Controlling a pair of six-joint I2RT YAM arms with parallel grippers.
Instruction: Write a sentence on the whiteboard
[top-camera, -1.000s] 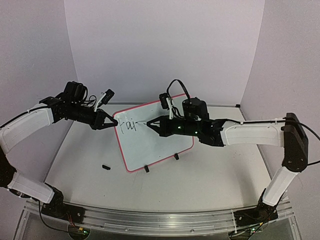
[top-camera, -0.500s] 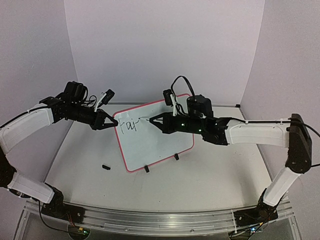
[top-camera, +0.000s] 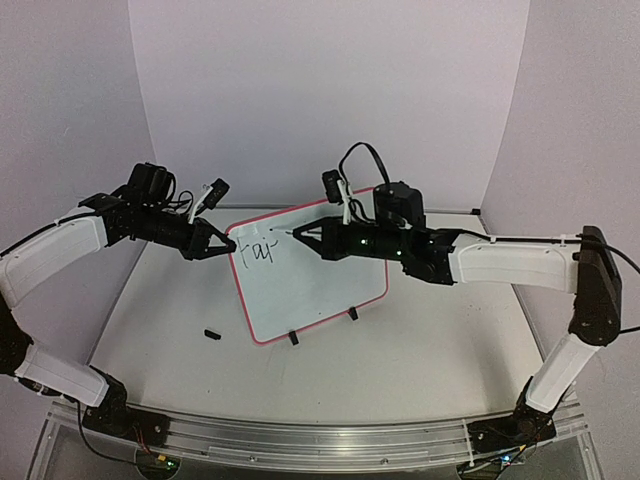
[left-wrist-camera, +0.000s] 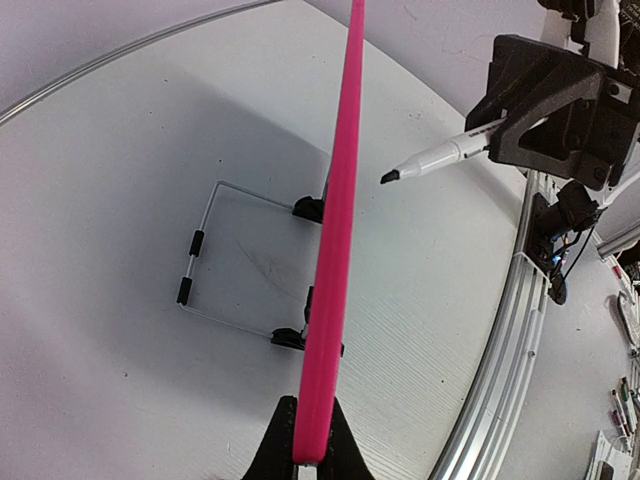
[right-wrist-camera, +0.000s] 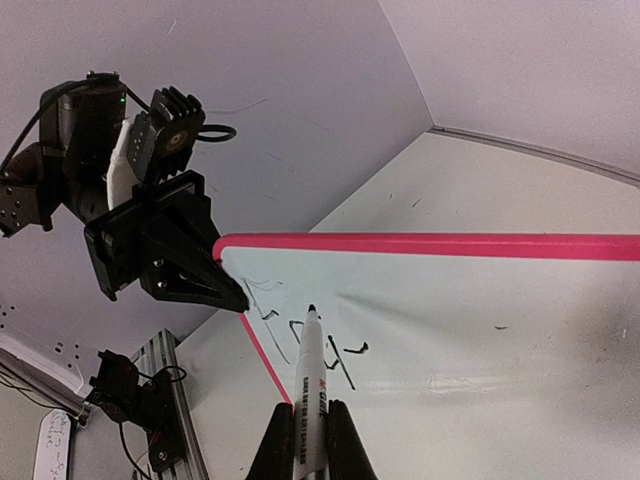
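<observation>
left gripper clamps the one whiteboard, right gripper grips the one marker.

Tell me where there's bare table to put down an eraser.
Widest bare table: between the whiteboard's feet and the near rail. Right of the board is bare, under the right arm. Crowded: the board's upper left, by the left gripper and right gripper holding a marker; a black piece lies left.

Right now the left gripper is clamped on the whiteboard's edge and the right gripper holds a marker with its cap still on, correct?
Not quite: the marker is uncapped; the left wrist view shows its bare black tip. Otherwise yes: the left gripper is clamped on the edge of the whiteboard and the right gripper holds the marker.
</observation>
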